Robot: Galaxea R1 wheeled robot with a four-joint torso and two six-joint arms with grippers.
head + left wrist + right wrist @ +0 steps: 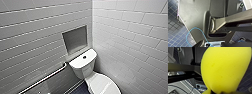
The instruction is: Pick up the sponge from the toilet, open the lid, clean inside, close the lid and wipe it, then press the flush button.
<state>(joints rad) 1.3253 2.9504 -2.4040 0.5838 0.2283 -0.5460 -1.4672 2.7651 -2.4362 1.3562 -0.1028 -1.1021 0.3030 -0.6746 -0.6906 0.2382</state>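
Our right gripper [212, 92] has its jaws closed tight on the thin end of the soft, round yellow sponge [223, 70], with dark blue floor tiles [246, 79] behind. The head view shows the shiny white toilet [83, 65] by the tiled walls [130, 37], with its smooth oval lid [103, 85] down.

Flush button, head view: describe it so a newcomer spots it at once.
Find the white toilet in the corner where the tiled walls meet. Below the wall niche is its tank top; the flush button is the lone dark circle at its centre.
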